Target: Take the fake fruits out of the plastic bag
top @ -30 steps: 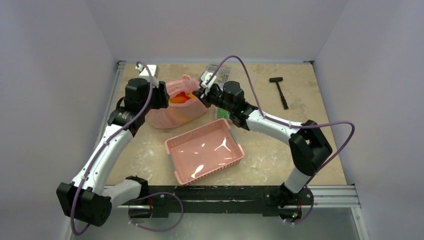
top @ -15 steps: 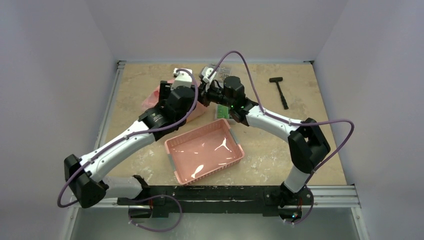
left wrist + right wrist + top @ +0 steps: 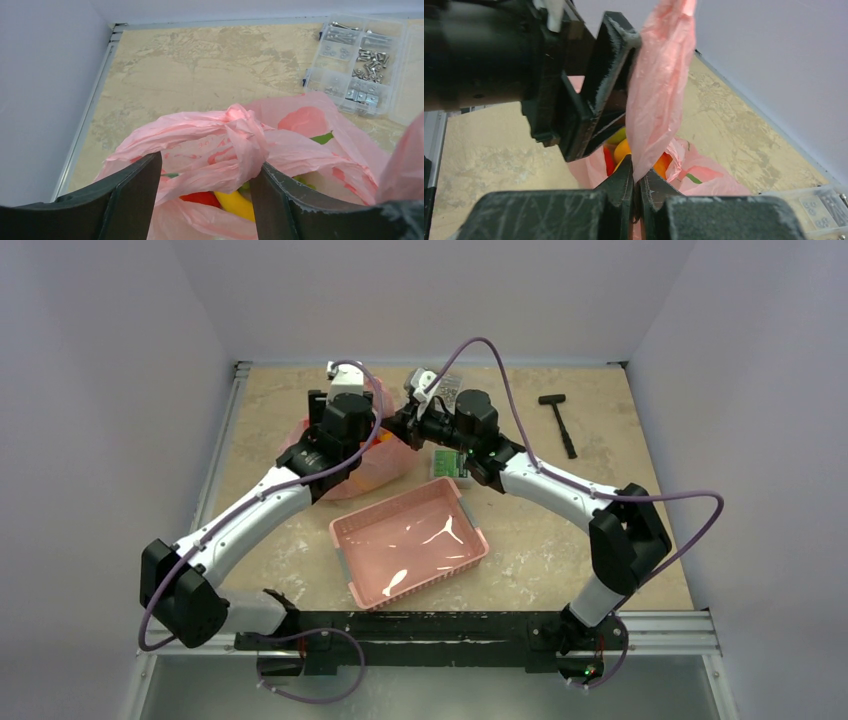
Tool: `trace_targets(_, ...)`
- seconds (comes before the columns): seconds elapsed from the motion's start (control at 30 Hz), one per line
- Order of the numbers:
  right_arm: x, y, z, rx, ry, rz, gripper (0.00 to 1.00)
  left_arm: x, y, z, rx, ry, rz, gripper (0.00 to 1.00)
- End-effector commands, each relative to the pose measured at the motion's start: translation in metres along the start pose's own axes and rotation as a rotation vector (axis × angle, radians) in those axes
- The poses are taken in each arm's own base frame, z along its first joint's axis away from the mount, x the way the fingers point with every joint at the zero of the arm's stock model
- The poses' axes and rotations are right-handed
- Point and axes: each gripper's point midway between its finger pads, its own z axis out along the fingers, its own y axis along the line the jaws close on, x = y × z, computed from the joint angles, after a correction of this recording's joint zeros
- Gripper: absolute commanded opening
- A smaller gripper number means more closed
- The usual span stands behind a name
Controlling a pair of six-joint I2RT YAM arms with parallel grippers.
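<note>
Holds the left jaws spread, with a twisted fold of the plastic bag [image 3: 240,145] between them. Pinches a lifted strip of it in the right jaws, pressed together. Shows fake fruits [image 3: 235,204] inside, at 11 o'clock from the pink basket [image 3: 430,550] on the bench [image 3: 600,430].

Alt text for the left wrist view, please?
The left gripper, open, straddles a bunched fold of the pink plastic bag, with red and yellow fake fruits visible inside. A clear box of screws lies on the table beyond.
</note>
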Motion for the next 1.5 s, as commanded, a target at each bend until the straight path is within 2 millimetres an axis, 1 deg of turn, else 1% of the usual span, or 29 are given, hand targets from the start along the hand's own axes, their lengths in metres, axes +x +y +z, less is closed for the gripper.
trace_targets(0.0, -0.02, 0.001, -0.003, -0.017, -0.059, -0.005, 0.0, -0.018, -0.02, 0.009, 0.102, -0.048, -0.039, 0.6)
trace_targets(0.1, -0.016, -0.001, -0.001, -0.013, -0.051, 0.005, 0.0, -0.021, -0.01, 0.009, 0.097, -0.071, -0.056, 0.53)
trace_targets(0.17, -0.013, 0.0, 0.001, -0.02, -0.045, 0.038, 0.0, -0.018, -0.001, 0.012, 0.102, -0.082, -0.057, 0.42)
trace_targets(0.2, -0.01, 0.001, 0.003, -0.026, -0.04, 0.046, 0.0, -0.018, 0.006, 0.014, 0.098, -0.089, -0.061, 0.32)
trace_targets(0.23, -0.01, 0.001, 0.004, -0.029, -0.037, 0.055, 0.0, -0.017, 0.013, 0.015, 0.09, -0.091, -0.064, 0.15)
trace_targets(0.27, -0.008, 0.0, 0.006, -0.025, -0.031, 0.065, 0.0, -0.017, 0.021, 0.016, 0.081, -0.097, -0.066, 0.08)
trace_targets(0.33, -0.006, -0.007, 0.009, 0.011, -0.027, 0.093, 0.0, -0.02, 0.035, 0.016, 0.083, -0.112, -0.066, 0.04)
trace_targets(0.37, -0.005, -0.013, 0.011, 0.045, -0.031, 0.111, 0.0, -0.022, 0.043, 0.013, 0.075, -0.117, -0.07, 0.01)
trace_targets(0.43, -0.008, -0.027, 0.016, 0.117, -0.045, 0.149, 0.0, -0.025, 0.068, 0.004, 0.027, -0.13, -0.09, 0.0)
trace_targets(0.5, -0.017, -0.048, 0.021, 0.208, -0.087, 0.215, 0.0, -0.032, 0.093, -0.013, -0.008, -0.16, -0.118, 0.0)
trace_targets(0.57, -0.027, -0.071, 0.029, 0.291, -0.144, 0.337, 0.0, -0.038, 0.127, -0.035, -0.091, -0.184, -0.18, 0.0)
trace_targets(0.6, -0.029, -0.083, 0.036, 0.32, -0.157, 0.386, 0.0, -0.04, 0.141, -0.044, -0.127, -0.184, -0.2, 0.0)
trace_targets(0.63, -0.022, -0.098, 0.048, 0.362, -0.155, 0.433, 0.0, -0.038, 0.154, -0.05, -0.164, -0.166, -0.211, 0.0)
trace_targets(0.7, -0.026, -0.114, 0.07, 0.387, -0.175, 0.49, 0.0, -0.042, 0.17, -0.061, -0.193, -0.136, -0.239, 0.0)
trace_targets(0.73, -0.031, -0.12, 0.08, 0.391, -0.193, 0.512, 0.0, -0.045, 0.173, -0.065, -0.19, -0.135, -0.249, 0.0)
trace_targets(0.8, -0.036, -0.128, 0.097, 0.39, -0.222, 0.563, 0.0, -0.055, 0.174, -0.074, -0.153, -0.177, -0.271, 0.0)
trace_targets(0.9, -0.055, -0.138, 0.113, 0.378, -0.289, 0.604, 0.0, -0.067, 0.175, -0.09, -0.105, -0.254, -0.28, 0.0)
trace_targets(0.93, -0.068, -0.14, 0.118, 0.365, -0.324, 0.599, 0.0, -0.068, 0.176, -0.094, -0.099, -0.261, -0.279, 0.0)
trace_targets(1.0, -0.072, -0.14, 0.129, 0.335, -0.333, 0.607, 0.0, -0.063, 0.171, -0.1, -0.058, -0.246, -0.283, 0.0)
trace_targets(1.03, -0.073, -0.139, 0.133, 0.32, -0.339, 0.611, 0.0, -0.058, 0.166, -0.102, -0.033, -0.233, -0.292, 0.0)
trace_targets(1.1, -0.068, -0.138, 0.139, 0.3, -0.342, 0.629, 0.0, -0.045, 0.161, -0.106, -0.001, -0.225, -0.329, 0.0)
trace_targets(1.17, -0.056, -0.137, 0.142, 0.301, -0.308, 0.648, 0.0, -0.03, 0.155, -0.112, 0.033, -0.204, -0.371, 0.0)
trace_targets(1.23, -0.049, -0.133, 0.137, 0.304, -0.276, 0.66, 0.0, -0.011, 0.145, -0.117, 0.081, -0.159, -0.416, 0.0)
trace_targets(1.27, -0.043, -0.13, 0.134, 0.308, -0.251, 0.667, 0.0, -0.003, 0.14, -0.119, 0.109, -0.136, -0.438, 0.0)
trace_targets(1.33, -0.028, -0.131, 0.125, 0.372, -0.161, 0.67, 0.0, 0.009, 0.126, -0.122, 0.178, -0.099, -0.463, 0.0)
trace_targets(1.37, -0.023, -0.131, 0.12, 0.409, -0.11, 0.664, 0.03, 0.015, 0.121, -0.124, 0.203, -0.08, -0.479, 0.0)
trace_targets(1.4, -0.016, -0.131, 0.113, 0.444, -0.05, 0.664, 0.1, 0.021, 0.117, -0.125, 0.218, -0.066, -0.495, 0.0)
trace_targets(1.47, -0.007, -0.128, 0.097, 0.504, 0.058, 0.687, 0.28, 0.028, 0.113, -0.128, 0.233, -0.045, -0.526, 0.0)
